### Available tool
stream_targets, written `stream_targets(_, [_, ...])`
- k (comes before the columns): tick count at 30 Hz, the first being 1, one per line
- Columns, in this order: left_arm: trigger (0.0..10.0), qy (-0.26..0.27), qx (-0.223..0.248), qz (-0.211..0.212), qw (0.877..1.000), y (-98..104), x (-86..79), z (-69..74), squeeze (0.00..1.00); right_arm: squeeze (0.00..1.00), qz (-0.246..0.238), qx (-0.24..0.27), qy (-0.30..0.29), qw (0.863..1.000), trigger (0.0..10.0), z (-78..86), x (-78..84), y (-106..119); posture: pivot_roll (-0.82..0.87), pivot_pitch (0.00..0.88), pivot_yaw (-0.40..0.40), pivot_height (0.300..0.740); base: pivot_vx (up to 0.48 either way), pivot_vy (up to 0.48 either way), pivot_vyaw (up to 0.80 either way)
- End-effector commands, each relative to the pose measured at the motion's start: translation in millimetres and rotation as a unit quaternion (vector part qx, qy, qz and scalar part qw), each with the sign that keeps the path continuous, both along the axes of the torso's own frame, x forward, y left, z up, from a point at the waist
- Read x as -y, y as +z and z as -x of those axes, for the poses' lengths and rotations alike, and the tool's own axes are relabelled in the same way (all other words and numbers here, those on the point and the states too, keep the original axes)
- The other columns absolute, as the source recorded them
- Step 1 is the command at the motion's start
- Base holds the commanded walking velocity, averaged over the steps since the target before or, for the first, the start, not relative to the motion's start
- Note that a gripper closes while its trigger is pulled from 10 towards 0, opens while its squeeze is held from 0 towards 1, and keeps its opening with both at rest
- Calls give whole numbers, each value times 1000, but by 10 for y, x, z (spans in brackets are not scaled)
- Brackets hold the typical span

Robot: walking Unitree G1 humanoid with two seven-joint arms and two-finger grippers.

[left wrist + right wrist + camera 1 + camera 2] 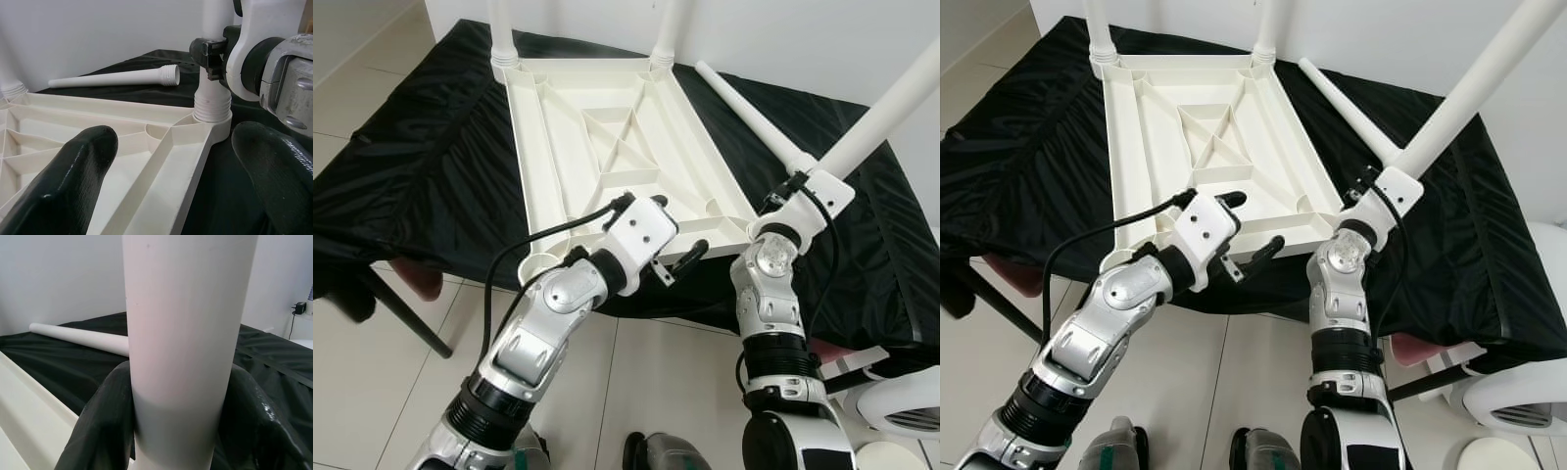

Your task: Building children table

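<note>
The right tool is closed around a white table leg that stands upright in the near right corner socket of the upturned white tabletop. The left tool hangs open and empty at the tabletop's near edge, that leg just beyond its fingers. Past the right tool, a loose leg lies on the black-draped surface.

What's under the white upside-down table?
A black cloth lies under the tabletop, spreading past every side. The loose leg rests on it too. What holds the cloth up is covered.
</note>
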State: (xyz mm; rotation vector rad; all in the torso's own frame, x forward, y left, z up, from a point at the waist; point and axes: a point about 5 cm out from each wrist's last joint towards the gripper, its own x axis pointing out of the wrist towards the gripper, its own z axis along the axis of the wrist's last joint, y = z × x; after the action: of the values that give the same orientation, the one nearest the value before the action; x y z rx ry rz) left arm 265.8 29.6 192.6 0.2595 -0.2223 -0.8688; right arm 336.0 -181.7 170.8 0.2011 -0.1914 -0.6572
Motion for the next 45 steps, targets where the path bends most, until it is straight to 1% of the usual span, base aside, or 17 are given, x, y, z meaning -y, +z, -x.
stream_targets(1, [10000,-3,2,-2,1000,-3,24,37,0,0,-11,-54,-1,999,10000,17,32,-230,65,87,-102,740,0,0,0])
stream_targets(6, [10000,-1,1,-1,1000,-2,22,41,0,0,1,-60,10,998,10000,-1,28,-239,65,91,-102,740,0,0,0])
stream_targets(12, [10000,-1,1,-1,1000,-2,20,39,0,0,1,-60,17,998,10000,-8,20,-240,64,94,-102,740,0,0,0])
stream_targets(13, [10000,0,1,-1,1000,-2,17,37,0,0,1,-56,34,998,10000,-26,-9,-234,63,96,-99,740,0,0,0])
stream_targets(17, [10000,0,0,-2,1000,-1,14,35,0,0,2,-50,60,997,10000,-58,-67,-213,63,97,-99,740,0,0,0])
stream_targets(28, [10000,0,1,-2,1000,4,10,38,0,0,2,-54,67,996,10000,-59,-84,-228,62,98,-97,740,0,0,0])
stream_targets(29, [10000,0,0,-1,1000,4,12,40,0,106,-3,-53,73,996,10000,-60,-87,-233,62,99,-97,740,0,0,0])
stream_targets(30, [10000,0,0,-1,1000,4,12,40,0,106,-3,-53,73,996,10000,-60,-87,-233,62,99,-97,740,0,0,0])
stream_targets(31, [10000,-1,0,-1,1000,3,14,41,0,1000,-1,-50,74,996,10000,-59,-85,-228,61,100,-97,740,0,0,0])
stream_targets(37, [10000,-2,-1,-1,1000,1,18,44,0,1000,-2,-46,79,996,10000,-62,-88,-218,62,99,-98,740,0,0,0])
stream_targets(38, [10000,-2,-1,-1,1000,1,19,45,0,875,-5,-46,83,995,10000,-66,-93,-217,62,99,-98,740,0,0,0])
stream_targets(39, [10000,-2,-1,0,1000,0,22,45,0,0,-2,-44,88,995,10000,-70,-103,-207,63,99,-98,740,0,0,0])
stream_targets(45, [10000,-4,-2,0,1000,-2,30,51,0,0,-2,-40,95,995,10000,-78,-116,-194,62,98,-98,740,0,0,0])
